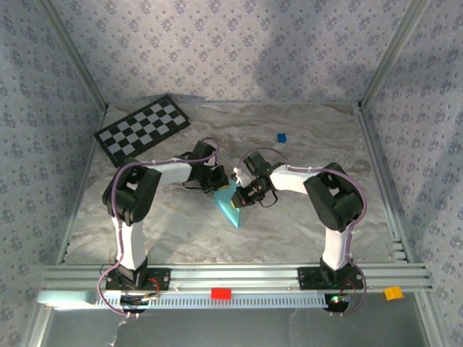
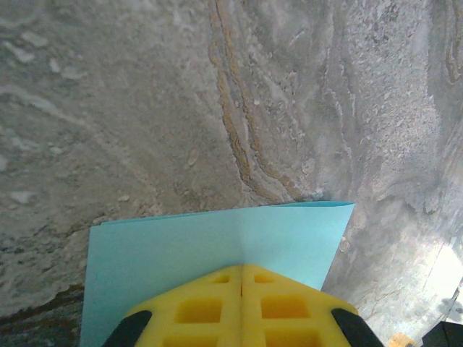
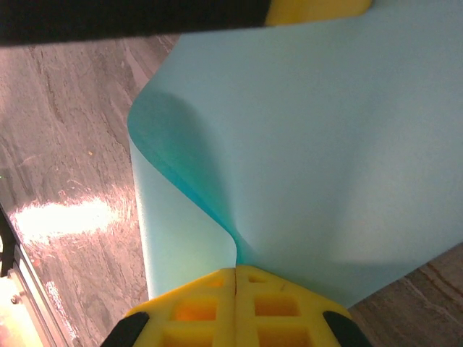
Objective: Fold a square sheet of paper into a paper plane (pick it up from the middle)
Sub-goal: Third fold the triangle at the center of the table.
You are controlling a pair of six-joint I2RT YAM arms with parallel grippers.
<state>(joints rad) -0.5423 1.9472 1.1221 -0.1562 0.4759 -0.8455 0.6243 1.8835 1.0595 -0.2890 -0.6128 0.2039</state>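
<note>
- Position of square sheet of paper (image 1: 230,208): held over the middle of the table (image 1: 311,144), between the two arms; not yet folded into a dart.
- Left gripper (image 2: 242,271): clenched tight on the sheet's far end; in the left wrist view, pinched on a faint straight line running to the edge, probably a centre crease.
- Right gripper (image 3: 236,273): likewise clenched tight on the sheet, at the root of a loose curl bulging leftward in the right wrist view; not pressed flat there.
- Governing relation, from the top view: both grips set just beside each other at the sheet's far end; long axis directed from them toward the near table edge, tapering to a free point.
- Was judged equally near to both arms; lay ahead of and below each grip, so next crease likely dependent on first lowering the free point to the table.
</note>
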